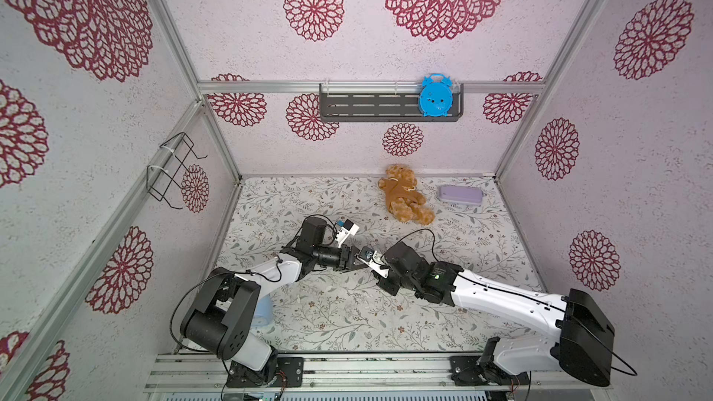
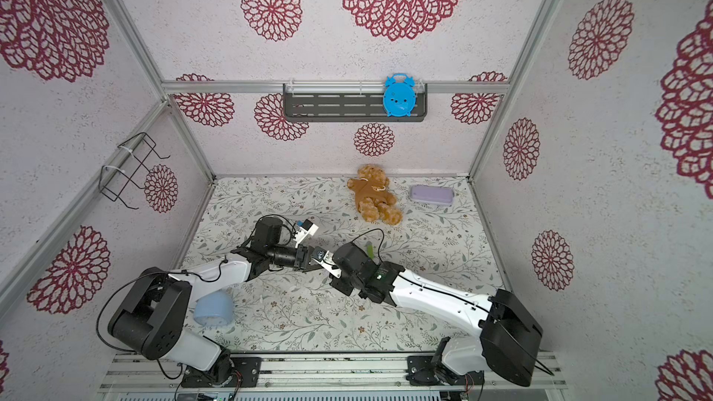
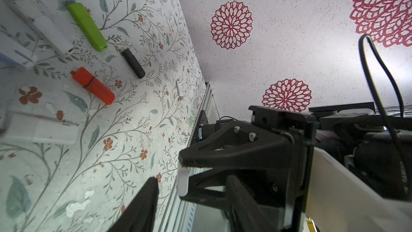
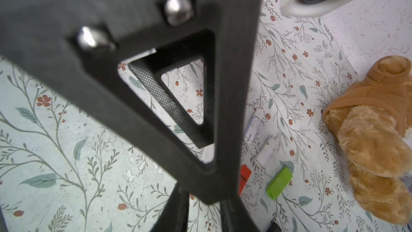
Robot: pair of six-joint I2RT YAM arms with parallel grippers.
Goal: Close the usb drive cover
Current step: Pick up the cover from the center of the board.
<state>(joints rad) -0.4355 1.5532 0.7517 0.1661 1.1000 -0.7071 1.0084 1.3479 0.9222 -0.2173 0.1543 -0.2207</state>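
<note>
USB drive [image 3: 182,181], small and white, hangs above the middle of the table [image 1: 328,314], clamped between my right fingers [image 3: 223,150]. My left fingers [image 3: 142,206] stand apart on either side of it. A brown teddy bear [image 1: 405,194] lies toward one o'clock.

Fuzzy plush teddy bear [image 4: 374,139]; smooth white plastic USB drive [image 3: 182,181]; matt black plastic fingers [image 3: 223,150]; scuffed, matt floral bench [image 3: 116,143] covering.
</note>
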